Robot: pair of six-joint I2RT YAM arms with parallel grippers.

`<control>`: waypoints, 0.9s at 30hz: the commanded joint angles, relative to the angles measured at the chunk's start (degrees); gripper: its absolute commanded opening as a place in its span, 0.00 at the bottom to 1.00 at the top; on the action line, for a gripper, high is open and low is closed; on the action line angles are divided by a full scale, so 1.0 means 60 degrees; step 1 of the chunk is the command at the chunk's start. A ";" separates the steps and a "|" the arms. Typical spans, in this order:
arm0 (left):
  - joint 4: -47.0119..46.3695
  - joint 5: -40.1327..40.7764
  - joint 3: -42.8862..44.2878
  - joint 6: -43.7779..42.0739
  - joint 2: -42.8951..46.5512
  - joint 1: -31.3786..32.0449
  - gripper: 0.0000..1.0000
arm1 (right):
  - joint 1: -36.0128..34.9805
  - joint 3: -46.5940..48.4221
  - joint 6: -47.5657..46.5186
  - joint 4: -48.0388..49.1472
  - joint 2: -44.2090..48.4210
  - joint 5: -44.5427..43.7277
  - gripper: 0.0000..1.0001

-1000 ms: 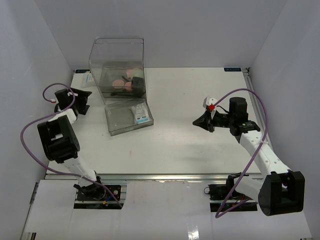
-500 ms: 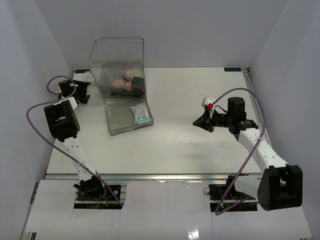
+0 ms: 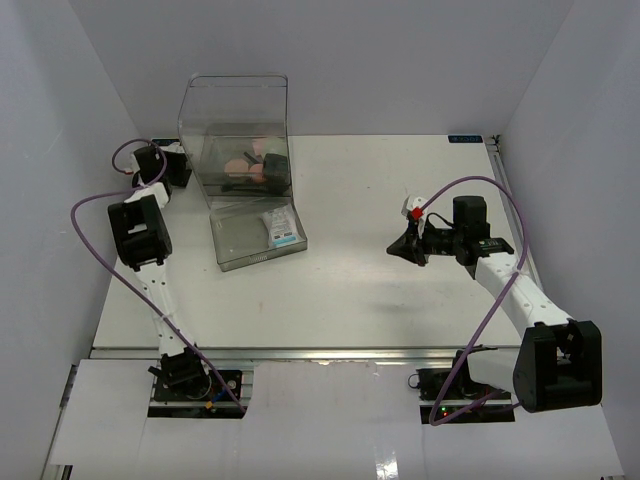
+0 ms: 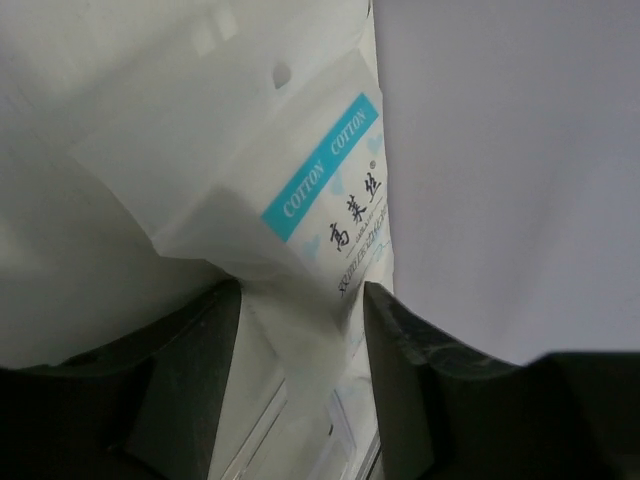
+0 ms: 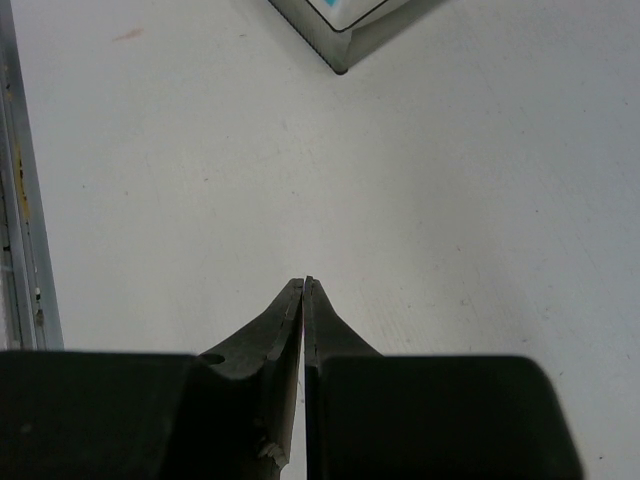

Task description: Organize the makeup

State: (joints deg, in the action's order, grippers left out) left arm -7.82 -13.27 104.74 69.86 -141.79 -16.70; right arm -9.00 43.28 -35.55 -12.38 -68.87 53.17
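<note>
Clear plastic box (image 3: 235, 125) sits at the back left of the table (image 3: 400, 170), and the makeup (image 3: 247, 163) is inside it on the floor, a little heap of pink and dark bits too small to count from above. Tally: one box, one flat clear tray (image 3: 238, 245) lying just in front of it, two arms, and two cotton pad packets. One packet (image 3: 281, 228) lies in the tray, and the other packet (image 4: 320, 200) is over by the left gripper (image 4: 300, 330). Compared with a second ago, the left arm has swung from beside the tray up into the far left corner next to the box, while the right arm has barely budged. The overhead view mostly hides that corner packet behind the arm. The left wrist cam shows it plainly, teal COTTON label and all, with the jaws apart on either side of it, but I can't tell if they're actually squeezing. The right gripper (image 5: 303, 290) hangs over bare table with its jaws pressed together, holding nothing, and its cam just catches the tray corner.
</note>
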 commanded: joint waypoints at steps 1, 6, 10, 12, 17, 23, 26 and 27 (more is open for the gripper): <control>0.0688 0.0572 0.0328 0.0118 -0.0112 0.0104 0.53 | 0.0051 0.0331 -0.0241 -0.0165 -0.0004 0.0089 0.09; 0.0547 0.0556 0.0143 0.0035 -0.0002 0.0118 0.27 | 0.0051 0.0346 -0.0270 -0.0228 0.0079 0.0104 0.08; 0.0094 0.0587 -0.0409 0.0003 0.0335 0.0100 0.14 | 0.0051 0.0359 -0.0285 -0.0237 0.0144 0.0118 0.08; -0.0210 0.0600 -0.0880 -0.0004 0.0673 0.0053 0.11 | 0.0051 0.0346 -0.0285 -0.0237 0.0183 0.0119 0.08; -0.0894 0.0678 -0.2503 -0.0255 0.2108 -0.0230 0.06 | 0.0043 0.0332 -0.0271 -0.0237 0.0293 0.0133 0.08; -0.1728 0.0830 -0.4858 -0.1088 0.4327 -0.0790 0.04 | 0.0073 0.0302 -0.0266 -0.0237 0.0505 0.0218 0.08; -0.1808 0.0918 -0.6077 -0.1734 0.5734 -0.0958 0.01 | 0.0107 0.0302 -0.0243 -0.0237 0.0631 0.0288 0.08; -0.1779 0.0993 -0.6613 -0.1901 0.6433 -0.0990 0.00 | 0.0109 0.0302 -0.0241 -0.0237 0.0674 0.0306 0.08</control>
State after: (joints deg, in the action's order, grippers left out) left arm -15.95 -9.21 73.00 64.59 -118.54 -21.12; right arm -8.95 43.35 -36.45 -13.62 -66.99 53.12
